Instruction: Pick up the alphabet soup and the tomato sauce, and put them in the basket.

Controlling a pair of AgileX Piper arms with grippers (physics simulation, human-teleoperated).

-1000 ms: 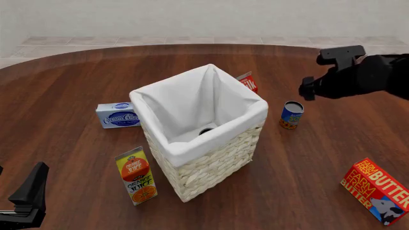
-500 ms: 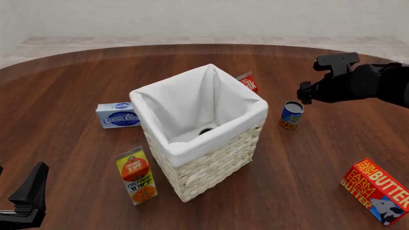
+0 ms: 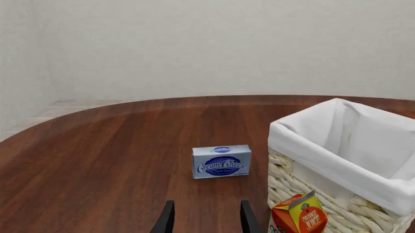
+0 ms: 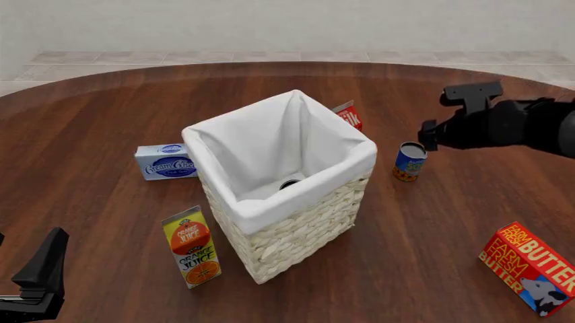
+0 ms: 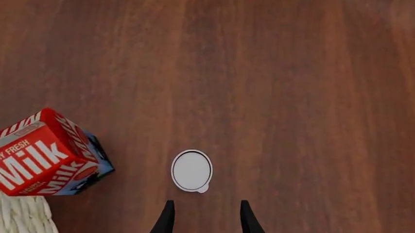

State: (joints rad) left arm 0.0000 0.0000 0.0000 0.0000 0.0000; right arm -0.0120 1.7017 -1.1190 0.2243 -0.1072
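Overhead, front view: my right gripper (image 4: 431, 134) hangs above the alphabet soup (image 4: 411, 161), which stands right of the basket (image 4: 297, 222). Right wrist view: fingers (image 5: 167, 219) spread, bracketing its lid (image 5: 192, 170) for descent. Left gripper (image 3: 206, 221) parked, spread.

A broad bench (image 4: 108, 222) of dark reddish-brown wood fills most of the front view, its grain running in long streaks toward the far edge. That far edge curves in a wide arc. Beyond it lies a floor (image 4: 269, 56) of pale beige tiles with faint joints. A plain off-white wall (image 4: 287, 23) rises behind the floor, lightly textured. The light is soft and even, with only faint shadows on the wood.
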